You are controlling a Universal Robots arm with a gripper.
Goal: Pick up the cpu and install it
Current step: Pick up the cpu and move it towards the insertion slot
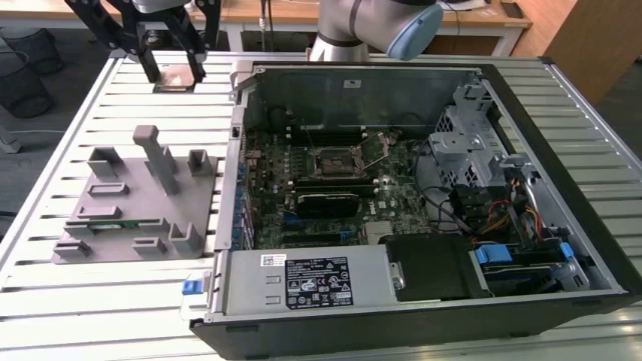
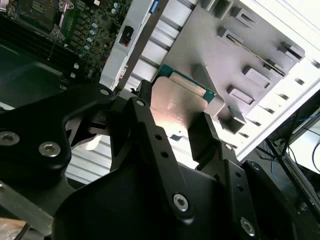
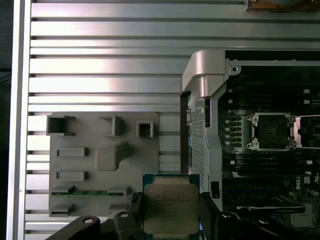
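1 black hand grips the flat, silvery, square cpu.

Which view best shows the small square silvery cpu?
First wrist view: the small square silvery cpu lies face-on in the gripper. Second wrist view shows it slanted; exterior view, just a sliver under the gripper.

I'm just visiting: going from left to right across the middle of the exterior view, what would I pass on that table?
grey parts tray → left wall of the open computer case → black processor socket → silver drive cage → coloured cables
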